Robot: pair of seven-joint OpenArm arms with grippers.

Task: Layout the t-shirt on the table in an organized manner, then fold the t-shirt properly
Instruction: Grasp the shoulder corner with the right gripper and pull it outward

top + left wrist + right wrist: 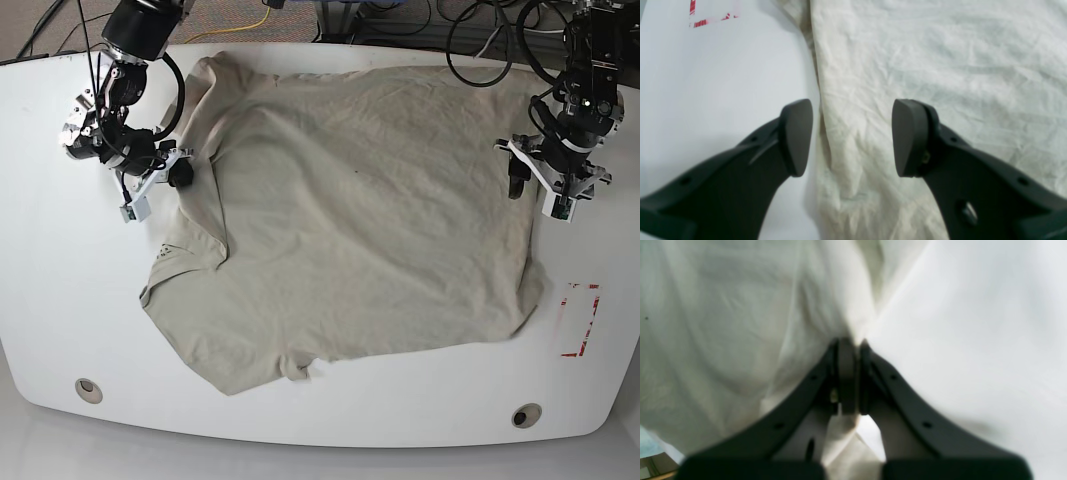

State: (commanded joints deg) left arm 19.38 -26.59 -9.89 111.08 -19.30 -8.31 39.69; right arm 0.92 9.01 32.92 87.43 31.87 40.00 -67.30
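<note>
The beige t-shirt (350, 220) lies wrinkled and spread over most of the white table (60, 290). Its left part is bunched and folded over. My right gripper (178, 172) at the shirt's left edge is shut on a pinch of the fabric. In the right wrist view that gripper (849, 345) has cloth of the t-shirt (706, 323) drawn into its closed tips, beside bare table (973, 340). My left gripper (537, 190) hovers open at the shirt's right edge. In the left wrist view the left gripper (852, 133) straddles that edge, one finger over the table (723, 83), the other over the t-shirt (940, 66).
A red tape rectangle (578, 320) marks the table at the right, also seen as red tape (711, 15) in the left wrist view. Two grommet holes (88, 388) (526, 414) sit near the front edge. Cables (480, 40) run along the far edge.
</note>
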